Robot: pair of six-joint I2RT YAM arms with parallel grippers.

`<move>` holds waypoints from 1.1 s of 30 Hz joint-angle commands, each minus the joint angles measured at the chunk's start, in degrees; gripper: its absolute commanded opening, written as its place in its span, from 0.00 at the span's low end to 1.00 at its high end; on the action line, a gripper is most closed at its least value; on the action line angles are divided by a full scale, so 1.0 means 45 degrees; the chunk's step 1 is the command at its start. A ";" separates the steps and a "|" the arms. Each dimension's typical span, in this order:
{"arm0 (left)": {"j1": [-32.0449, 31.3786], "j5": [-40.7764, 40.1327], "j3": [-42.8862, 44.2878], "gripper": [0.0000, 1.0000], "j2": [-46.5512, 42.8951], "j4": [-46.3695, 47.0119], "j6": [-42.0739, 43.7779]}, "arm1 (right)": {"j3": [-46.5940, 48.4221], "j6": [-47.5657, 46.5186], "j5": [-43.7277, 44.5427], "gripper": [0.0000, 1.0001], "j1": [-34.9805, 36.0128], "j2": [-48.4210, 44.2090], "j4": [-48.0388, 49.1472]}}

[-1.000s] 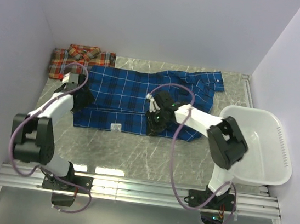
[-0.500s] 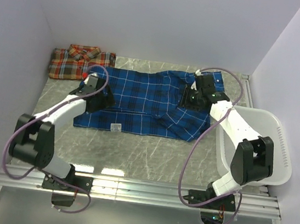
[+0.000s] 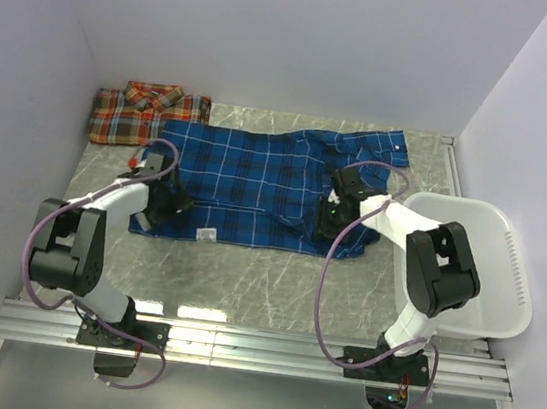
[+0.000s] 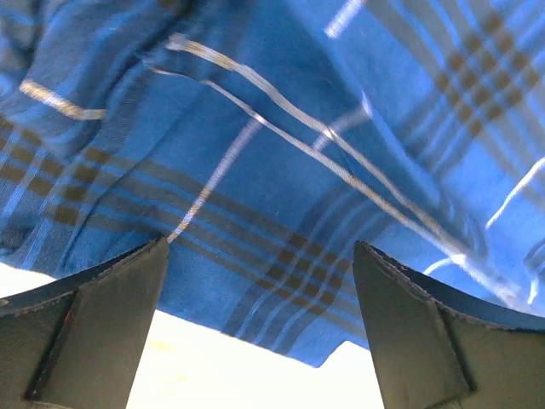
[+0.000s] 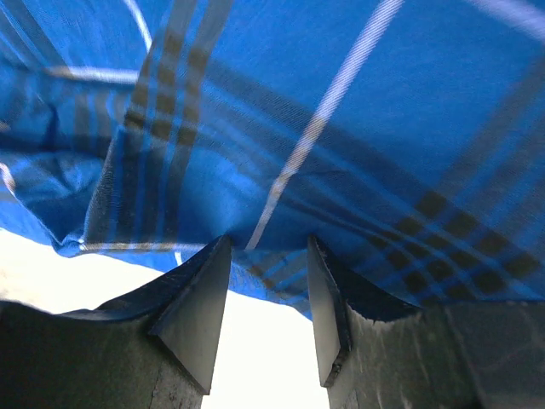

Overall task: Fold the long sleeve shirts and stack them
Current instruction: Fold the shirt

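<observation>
The blue long sleeve shirt lies spread across the table, collar toward the back right. The red-orange long sleeve shirt sits folded at the back left corner. My left gripper is low at the blue shirt's front left hem. In the left wrist view it stands wide open, with the blue shirt's edge hanging just ahead of the gap. My right gripper is at the shirt's front right part. Its jaws stand partly apart, with the blue cloth edge at their tips.
A white plastic basket stands at the right edge of the table, close beside the right arm. Walls close in the left, back and right sides. Bare marble tabletop shows in front of the shirt.
The right gripper swung from the shirt's front middle up to the collar, then back down to the front right part. The left gripper shifted to the front left hem. Both jaws opened wider.
</observation>
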 commanded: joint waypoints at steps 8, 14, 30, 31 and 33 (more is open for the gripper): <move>0.3412 -0.0076 -0.1202 0.98 -0.2265 -0.1673 0.0188 | 0.0736 0.0386 -0.0019 0.49 0.2748 -0.0562 -0.0842; 0.3315 0.0821 0.0029 0.99 -0.3125 -0.1205 0.1338 | 0.3098 -0.0141 0.3801 0.54 0.2223 -0.1658 -0.1896; 0.1225 0.0373 -0.0460 0.99 -0.4729 0.0028 0.3060 | 0.9798 0.1009 0.6758 0.68 -0.2446 0.3846 -0.3986; 0.1205 0.0354 -0.0439 0.99 -0.4670 0.0046 0.3079 | 1.0226 0.1185 0.7069 0.66 -0.2485 0.4139 -0.4161; 0.1205 0.0353 -0.0439 0.99 -0.4727 0.0066 0.3080 | 1.0560 0.1751 0.7402 0.64 -0.2602 0.4727 -0.4143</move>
